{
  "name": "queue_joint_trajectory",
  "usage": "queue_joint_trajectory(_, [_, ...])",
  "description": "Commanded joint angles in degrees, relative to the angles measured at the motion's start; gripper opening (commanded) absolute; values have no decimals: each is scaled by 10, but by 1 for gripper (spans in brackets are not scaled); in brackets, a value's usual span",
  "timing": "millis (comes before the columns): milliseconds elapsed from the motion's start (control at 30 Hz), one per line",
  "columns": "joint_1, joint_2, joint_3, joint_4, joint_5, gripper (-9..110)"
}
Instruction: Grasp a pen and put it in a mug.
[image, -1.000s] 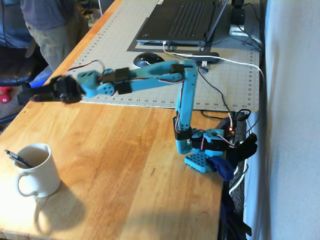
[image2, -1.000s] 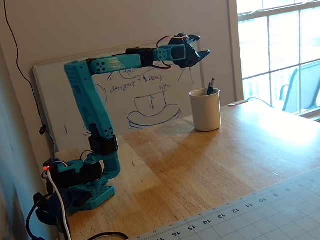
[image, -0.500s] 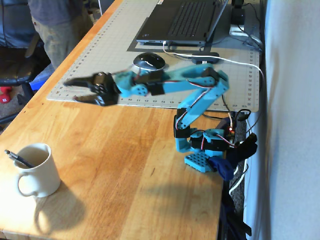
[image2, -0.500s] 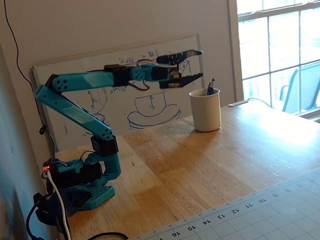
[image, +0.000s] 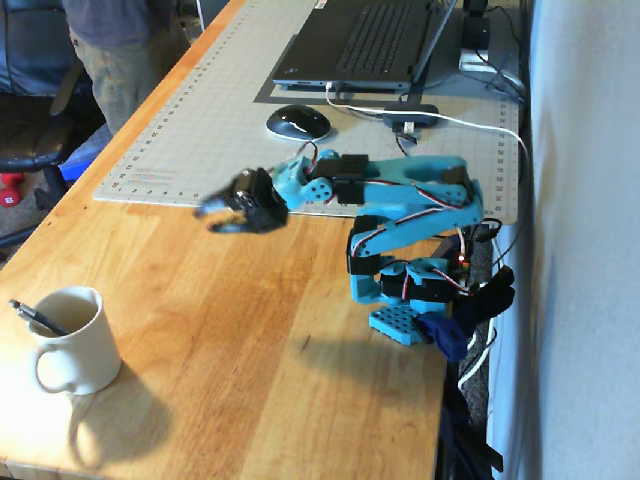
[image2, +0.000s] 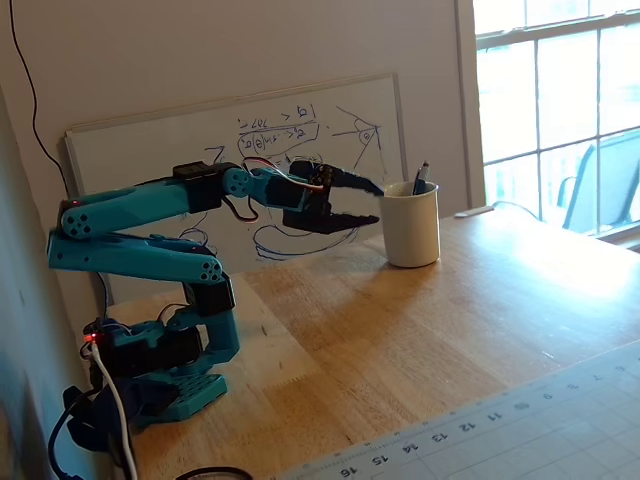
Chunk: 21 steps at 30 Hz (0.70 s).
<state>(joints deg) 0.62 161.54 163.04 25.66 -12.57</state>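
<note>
The cream-white mug (image: 72, 340) stands on the wooden table at the near left in a fixed view, its loop handle toward the front. The dark pen (image: 34, 318) stands inside it, leaning over the left rim. In a fixed view the mug (image2: 411, 225) stands right of the arm, with the pen's tip (image2: 421, 178) sticking up from it. My gripper (image: 214, 218) hovers above the table, open and empty, well clear of the mug. In a fixed view it (image2: 372, 203) shows just left of the mug, jaws apart.
A grey cutting mat (image: 220, 120) covers the back of the table with a black mouse (image: 297, 122), a laptop (image: 360, 45) and cables on it. A whiteboard (image2: 260, 180) leans on the wall behind the arm. The arm's base (image: 405, 300) is clamped at the table's right edge.
</note>
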Motion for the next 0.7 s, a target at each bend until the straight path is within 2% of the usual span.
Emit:
queue_joint_trajectory(0, [3, 66, 12, 99, 6, 5])
queue_joint_trajectory(267, [32, 140, 98, 124, -2, 2])
queue_joint_trajectory(667, [42, 166, 110, 188, -3, 2])
